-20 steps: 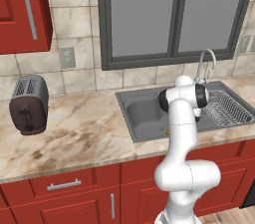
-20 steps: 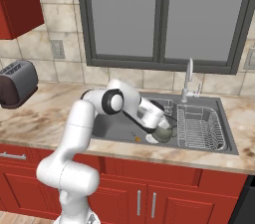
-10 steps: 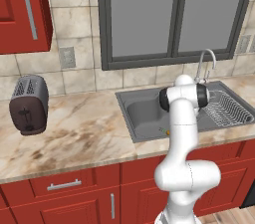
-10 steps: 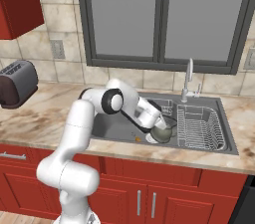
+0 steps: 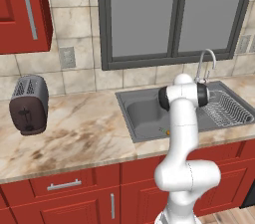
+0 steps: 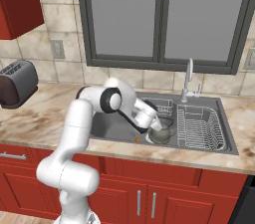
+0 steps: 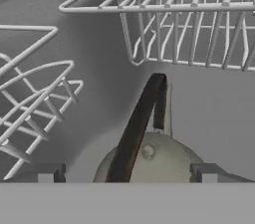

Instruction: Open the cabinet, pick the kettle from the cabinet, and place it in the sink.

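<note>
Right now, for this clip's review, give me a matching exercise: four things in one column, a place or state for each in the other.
Things:
1. kettle
2. toaster
3. gripper
4. cabinet

Places or states:
A. shut, on the wall
B. open, fingers either side of the kettle
C. on the counter, far from the sink
D. in the basin beside the dish rack

Pairs: 1-D, 2-C, 3-B, 4-A

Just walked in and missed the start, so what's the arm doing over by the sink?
The white arm is reaching down into the sink, with its gripper right over the kettle. The kettle sits upright on the basin floor, beside the wire dish rack. The jaws are wide open, one fingertip on each side of the kettle's dark handle, not gripping it. So the kettle looks delivered and let go. The red wall cabinet up on the left has its door shut.
</note>
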You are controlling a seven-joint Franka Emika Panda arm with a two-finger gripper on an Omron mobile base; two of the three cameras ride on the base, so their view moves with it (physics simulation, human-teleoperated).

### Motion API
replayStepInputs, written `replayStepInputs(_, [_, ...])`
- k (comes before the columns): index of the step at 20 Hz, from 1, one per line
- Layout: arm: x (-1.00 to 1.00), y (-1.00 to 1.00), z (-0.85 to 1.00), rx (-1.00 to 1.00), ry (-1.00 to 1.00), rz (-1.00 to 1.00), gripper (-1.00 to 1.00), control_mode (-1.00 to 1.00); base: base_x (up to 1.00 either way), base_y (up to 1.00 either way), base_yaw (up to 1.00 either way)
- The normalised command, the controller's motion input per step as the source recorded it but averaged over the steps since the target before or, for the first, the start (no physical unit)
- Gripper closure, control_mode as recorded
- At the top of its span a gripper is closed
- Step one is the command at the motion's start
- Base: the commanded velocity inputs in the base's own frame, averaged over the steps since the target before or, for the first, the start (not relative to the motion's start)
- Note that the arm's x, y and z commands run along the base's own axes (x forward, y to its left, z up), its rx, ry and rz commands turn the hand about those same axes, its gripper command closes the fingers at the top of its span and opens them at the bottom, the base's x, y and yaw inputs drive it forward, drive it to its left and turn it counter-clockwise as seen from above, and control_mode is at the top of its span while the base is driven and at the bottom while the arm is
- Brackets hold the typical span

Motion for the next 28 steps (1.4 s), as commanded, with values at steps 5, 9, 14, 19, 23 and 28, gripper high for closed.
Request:
replayStepInputs(5, [-0.02, 0.26, -0.03, 0.01, 0.0, 0.0, -1.0, -1.0, 0.0, 0.0, 0.0])
replayStepInputs(9, [-0.04, 0.17, 0.01, 0.02, 0.0, 0.0, -1.0, -1.0, 0.0, 0.0, 0.0])
replayStepInputs(14, [-0.09, 0.16, 0.01, 0.01, 0.0, 0.0, -1.0, -1.0, 0.0, 0.0, 0.0])
replayStepInputs(19, [-0.09, 0.11, 0.05, 0.0, 0.03, 0.0, -1.0, -1.0, 0.0, 0.0, 0.0])
replayStepInputs(23, [-0.1, 0.01, 0.17, 0.0, 0.03, 0.0, -1.0, -1.0, 0.0, 0.0, 0.0])
replayStepInputs(28, [-0.16, 0.0, 0.23, 0.0, 0.13, 0.0, -1.0, -1.0, 0.0, 0.0, 0.0])
